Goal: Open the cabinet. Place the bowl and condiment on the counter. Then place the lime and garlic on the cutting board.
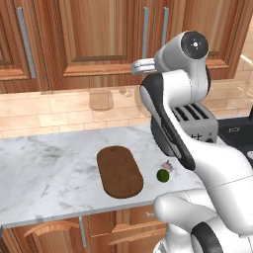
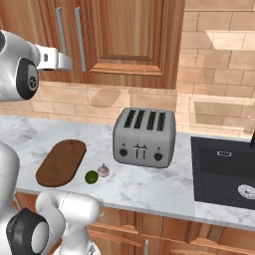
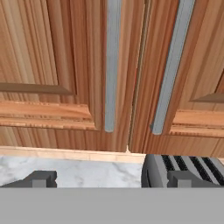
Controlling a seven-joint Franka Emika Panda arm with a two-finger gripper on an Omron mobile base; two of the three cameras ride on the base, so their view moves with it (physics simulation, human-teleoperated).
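Nearest the base, the white arm rises from its pedestal, folds forward over the front edge of the marble tabletop (image 1: 44,168), then bends up at a dark elbow joint so the wrist sits high, level with the lower part of the wall cabinet (image 1: 94,34). The end effector (image 3: 109,179) points at the cabinet front; in the hand view its two dark fingertips (image 3: 39,178) stand wide apart with nothing between them, touching nothing.

On the tabletop lies the dark oval cutting board (image 1: 119,171), bare. Just beside its right end sits the lime (image 1: 162,175), and touching or nearly touching it, slightly farther back, the garlic (image 1: 168,166); both rest on the marble, off the board. Farther right stands a silver four-slot toaster (image 2: 144,137), and beyond it a black sink (image 2: 224,172) set into the worktop.

Behind runs a tan tile backsplash (image 2: 219,74). Above it the cabinet's two doors are shut, their grey bar handles (image 3: 111,65) hanging side by side either side of the centre seam, straight ahead of the hand camera.
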